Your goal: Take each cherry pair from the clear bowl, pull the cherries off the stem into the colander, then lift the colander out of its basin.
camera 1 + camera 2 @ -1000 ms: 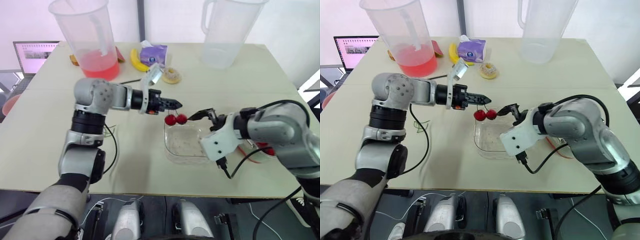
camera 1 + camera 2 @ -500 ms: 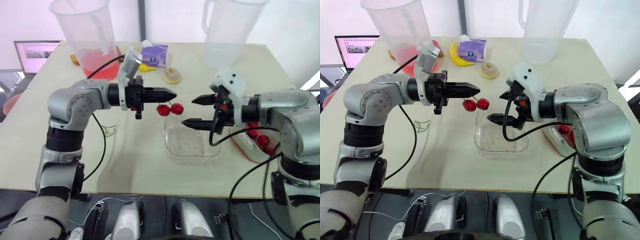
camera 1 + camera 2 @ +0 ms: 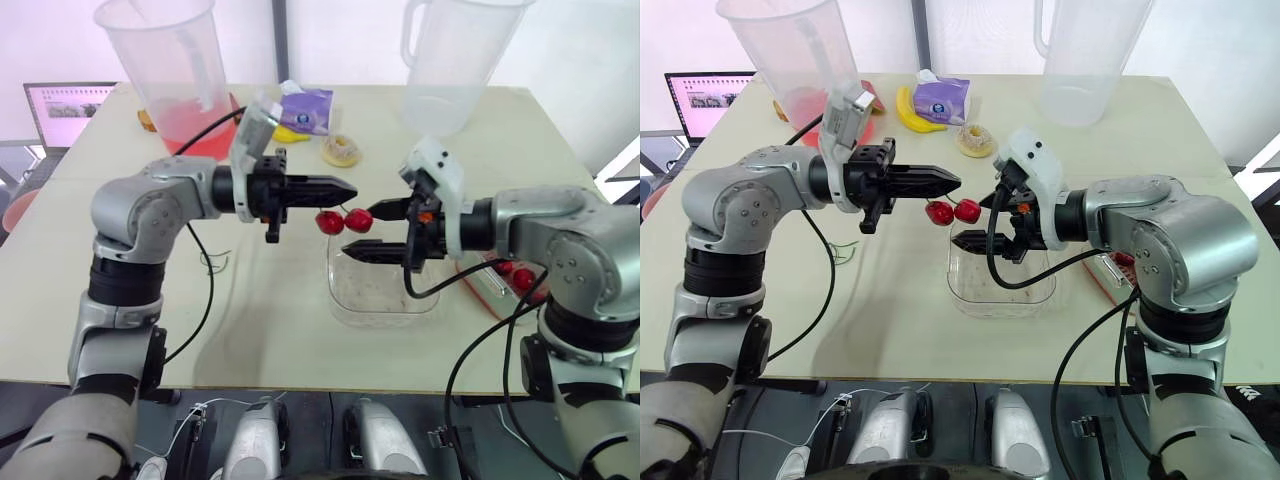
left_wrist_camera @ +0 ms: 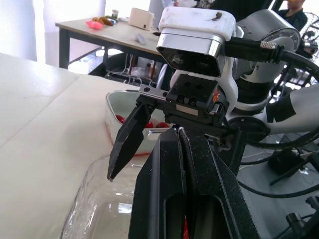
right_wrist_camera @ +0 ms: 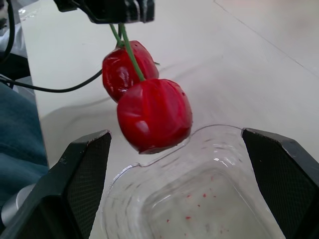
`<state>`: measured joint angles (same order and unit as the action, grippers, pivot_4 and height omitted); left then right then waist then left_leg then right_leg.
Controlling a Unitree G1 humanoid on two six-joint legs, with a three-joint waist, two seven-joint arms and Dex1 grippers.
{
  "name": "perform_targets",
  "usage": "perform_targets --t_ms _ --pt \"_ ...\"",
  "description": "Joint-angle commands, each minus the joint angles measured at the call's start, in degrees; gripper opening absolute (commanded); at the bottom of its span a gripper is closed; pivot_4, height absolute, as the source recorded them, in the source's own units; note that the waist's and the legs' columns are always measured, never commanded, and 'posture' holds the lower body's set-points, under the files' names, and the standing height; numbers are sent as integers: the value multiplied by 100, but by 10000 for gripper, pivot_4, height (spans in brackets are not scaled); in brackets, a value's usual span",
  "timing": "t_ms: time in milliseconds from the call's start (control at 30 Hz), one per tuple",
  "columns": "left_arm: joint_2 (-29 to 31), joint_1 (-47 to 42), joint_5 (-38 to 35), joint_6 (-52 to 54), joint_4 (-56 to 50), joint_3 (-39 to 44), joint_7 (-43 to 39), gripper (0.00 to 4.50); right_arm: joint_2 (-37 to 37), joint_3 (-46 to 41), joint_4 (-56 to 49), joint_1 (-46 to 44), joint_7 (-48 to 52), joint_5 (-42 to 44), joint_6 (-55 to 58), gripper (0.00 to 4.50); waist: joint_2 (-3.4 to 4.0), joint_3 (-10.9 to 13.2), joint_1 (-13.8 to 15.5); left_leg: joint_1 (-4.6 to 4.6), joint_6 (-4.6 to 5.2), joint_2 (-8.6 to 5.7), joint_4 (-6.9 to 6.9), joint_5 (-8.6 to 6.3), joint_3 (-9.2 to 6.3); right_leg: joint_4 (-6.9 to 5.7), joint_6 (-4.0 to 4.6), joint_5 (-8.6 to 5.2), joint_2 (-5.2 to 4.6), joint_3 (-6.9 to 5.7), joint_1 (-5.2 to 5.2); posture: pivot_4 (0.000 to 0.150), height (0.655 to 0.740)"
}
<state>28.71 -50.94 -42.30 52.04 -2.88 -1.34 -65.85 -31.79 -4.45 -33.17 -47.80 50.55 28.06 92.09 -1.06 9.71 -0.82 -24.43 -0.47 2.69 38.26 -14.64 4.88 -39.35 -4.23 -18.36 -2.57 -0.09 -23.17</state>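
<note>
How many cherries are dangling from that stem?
2. The left cherry hangs by the left tool holding the stem; the right cherry hangs beside it, near the open right tool. Both are above the clear bowl's edge. More may hide in the pale colander.

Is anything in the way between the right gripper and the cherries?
Nothing visible. The right gripper, jaws open, faces the cherry pair, which hangs from the left gripper above the edge of the clear bowl.

your pale table point(image 3: 890, 330) bears the clear bowl point(image 3: 970, 300) near the front, a red basin point(image 3: 497, 297) just right of it, and farther back a red-filled pitcher point(image 3: 800, 70), an empty pitcher point(image 3: 1080, 60), a banana point(image 3: 908, 110), a tissue pack point(image 3: 945, 100) and a doughnut point(image 3: 975, 140).
</note>
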Motion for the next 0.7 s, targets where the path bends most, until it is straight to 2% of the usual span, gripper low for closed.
perform_targets --t_ms 33,200,267,600,633,700 --pt "74 -1 -24 -107 -119 7 -43 0 3 -186 -18 -179 -188 270 39 32335 0 0 0 0 0 0 0 0 0 0 0 0 0 0 0 1500 7400" --pt "94 43 3 -124 -138 -19 -44 0 -27 -209 6 -178 -412 523 11 8442 0 0 0 0 0 0 0 0 0 0 0 0 0 0 0 1500 7400" --pt "89 54 8 -124 -157 -28 -35 0 -30 -210 23 -168 -502 607 -15 245 0 0 0 0 0 0 0 0 0 1 0 0 0 0 0 1500 7400" --pt "89 71 65 -151 -66 -16 8 0 -442 37 14 89 -828 774 -350 245 0 0 4 -1 2 0 -1 -1 0 3 0 0 0 0 0 1500 7400" --pt "92 68 85 -167 -40 -21 2 0 -501 57 19 129 -858 763 -420 4908 0 0 2 -1 3 0 -1 -2 0 4 0 0 0 0 0 1500 7400" --pt "99 67 101 -180 -14 -25 -9 0 -622 100 -21 194 -819 825 -580 9024 0 0 1 -1 3 0 -2 -2 0 5 0 0 0 1 0 1500 7400"
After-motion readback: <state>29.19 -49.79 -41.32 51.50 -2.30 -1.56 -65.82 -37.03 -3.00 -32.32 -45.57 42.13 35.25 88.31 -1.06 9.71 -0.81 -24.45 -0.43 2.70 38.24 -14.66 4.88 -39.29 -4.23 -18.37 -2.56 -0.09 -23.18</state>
